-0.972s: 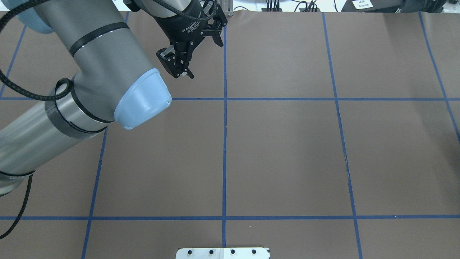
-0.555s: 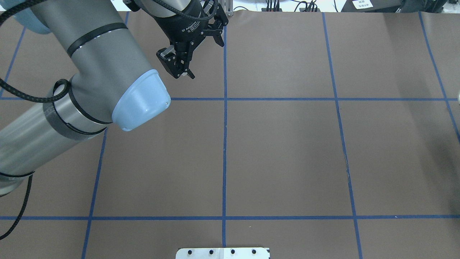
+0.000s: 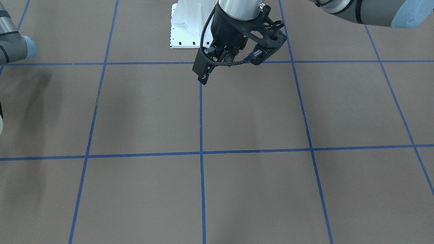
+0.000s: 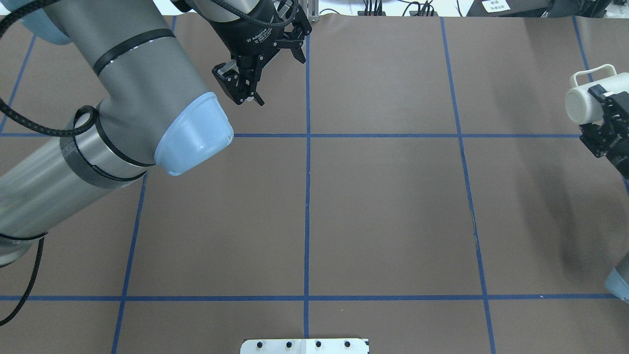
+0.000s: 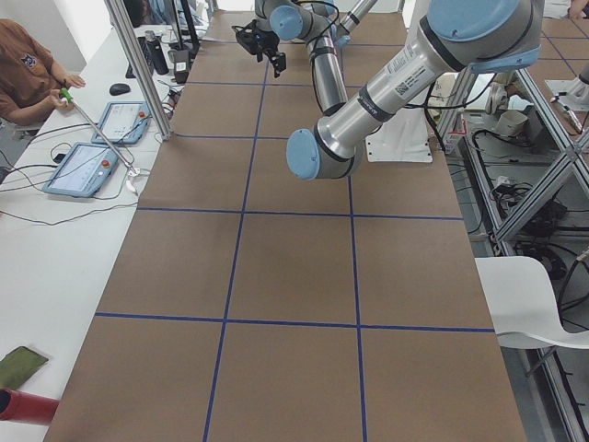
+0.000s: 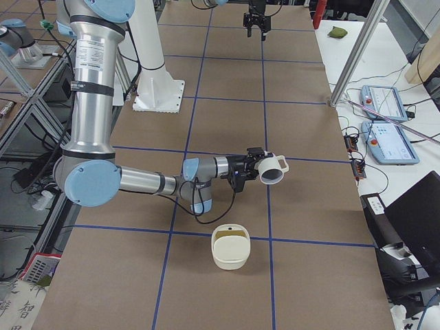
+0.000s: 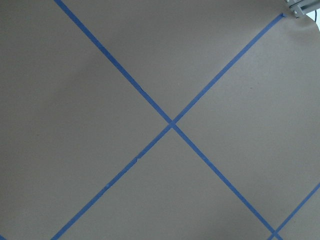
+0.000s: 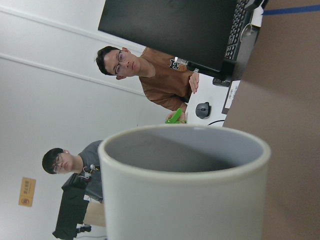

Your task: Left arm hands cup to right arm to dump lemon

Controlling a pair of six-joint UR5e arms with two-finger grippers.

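Looks past the handover: grips the white mug on its side in clamped jaws of the right gripper above the bench near 3 o'clock, hangs the left gripper empty near 11 o'clock, jaws wide open, and shows no lemon anywhere.

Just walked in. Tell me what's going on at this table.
The right gripper holds a white mug tipped on its side above the brown table, its mouth pointing to the right. A cream tub sits on the table close by. The left gripper hangs over the other end of the table, holding nothing. No lemon shows in any view.
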